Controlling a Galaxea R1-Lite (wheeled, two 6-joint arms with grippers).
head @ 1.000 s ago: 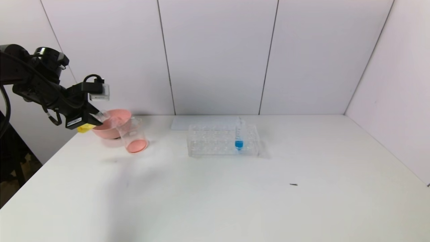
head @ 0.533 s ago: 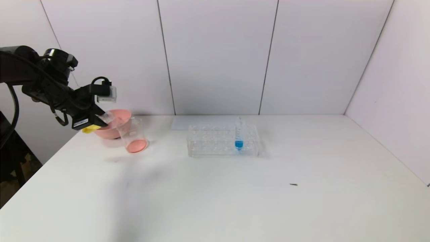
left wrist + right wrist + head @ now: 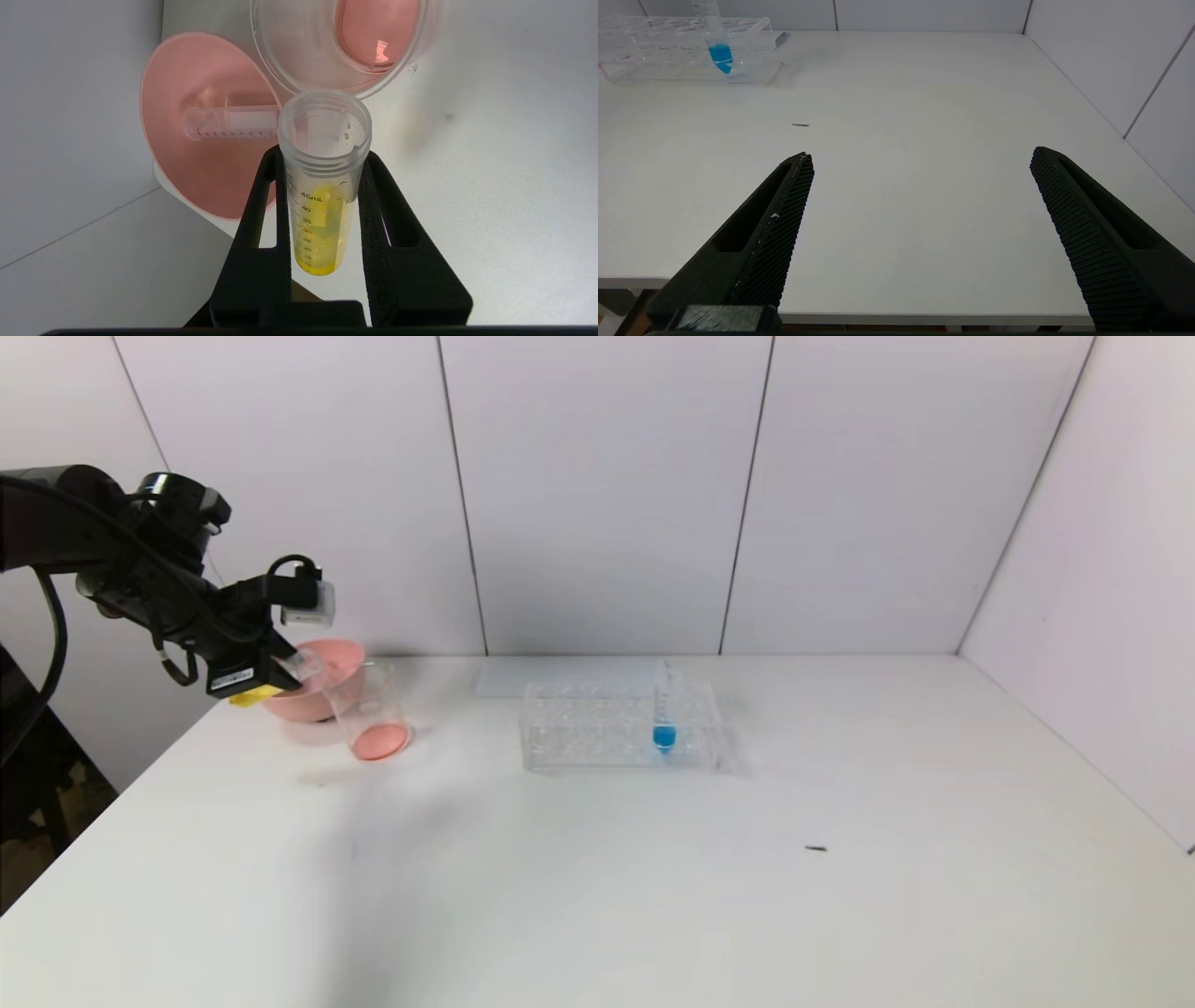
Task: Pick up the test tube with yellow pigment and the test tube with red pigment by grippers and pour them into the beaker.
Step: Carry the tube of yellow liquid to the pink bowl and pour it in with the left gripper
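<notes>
My left gripper (image 3: 273, 674) is shut on the test tube with yellow pigment (image 3: 301, 665), held tilted above the table's far left. In the left wrist view the fingers (image 3: 261, 205) clamp the tube (image 3: 317, 224) just under its open rim; yellow liquid sits in its rounded tip. Its mouth points at the beaker (image 3: 371, 714), just short of the rim. The beaker (image 3: 345, 42) holds a shallow red-pink liquid. No tube with red liquid shows. My right gripper (image 3: 920, 154) is open and empty over the table's front right edge, outside the head view.
A pink bowl (image 3: 327, 658) stands behind the beaker; an empty clear tube (image 3: 229, 122) lies in it (image 3: 205, 186). A clear tube rack (image 3: 588, 728) at the table's middle back holds a tube with blue liquid (image 3: 664, 714). A small dark speck (image 3: 816, 848) lies on the white table (image 3: 653, 896).
My left gripper has moved to the right with the yellow tube, bringing its mouth closer to the beaker. The beaker, bowl and rack have not moved.
</notes>
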